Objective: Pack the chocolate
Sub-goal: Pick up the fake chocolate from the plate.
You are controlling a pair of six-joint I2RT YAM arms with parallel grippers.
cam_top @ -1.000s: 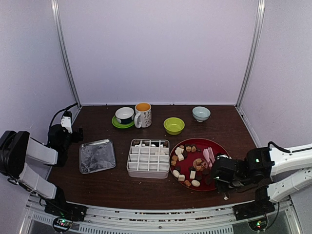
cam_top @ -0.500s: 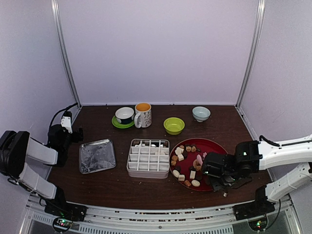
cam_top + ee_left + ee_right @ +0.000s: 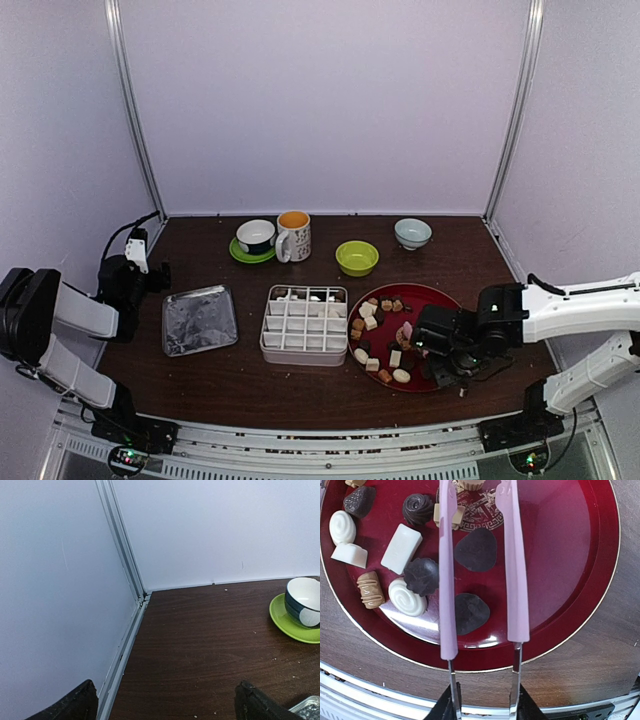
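Over the red plate (image 3: 570, 555), the right gripper (image 3: 485, 705) clasps the pink tongs (image 3: 515, 580) (their arms spread) above the chocolate (image 3: 422, 575); the left gripper (image 3: 165, 705) gapes wide, holding nothing.

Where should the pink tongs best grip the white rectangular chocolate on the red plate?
Probably across its two long sides, near the middle, coming down from above: the white rectangular chocolate lies flat on the red plate, and those sides are straight and parallel.
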